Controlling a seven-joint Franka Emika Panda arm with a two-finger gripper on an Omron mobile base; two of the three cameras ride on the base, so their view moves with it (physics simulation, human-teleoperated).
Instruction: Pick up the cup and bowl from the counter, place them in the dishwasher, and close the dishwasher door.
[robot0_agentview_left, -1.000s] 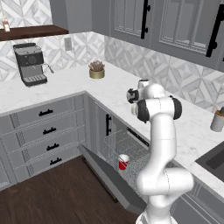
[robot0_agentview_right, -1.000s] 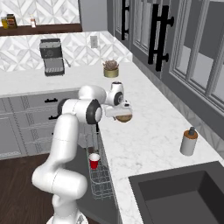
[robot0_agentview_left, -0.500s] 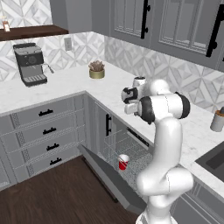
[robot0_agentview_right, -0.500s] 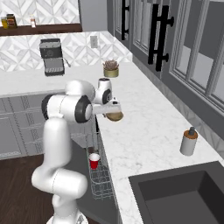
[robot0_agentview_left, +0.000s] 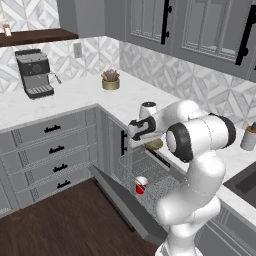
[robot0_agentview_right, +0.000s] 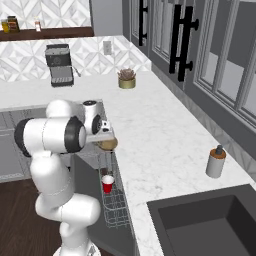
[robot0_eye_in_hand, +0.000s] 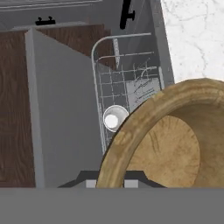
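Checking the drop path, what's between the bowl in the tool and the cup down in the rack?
Nothing solid: in the hand view, the bowl's rim reaches right to the cup's edge.

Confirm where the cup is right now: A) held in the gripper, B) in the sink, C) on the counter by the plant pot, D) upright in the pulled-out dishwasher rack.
D: the cup stands upright in the white wire rack of the dishwasher, over its open door.

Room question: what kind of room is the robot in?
It looks like a home kitchen. There's a coffee machine on the white counter, a sink set into it, and an open dishwasher with a red cup in its rack.
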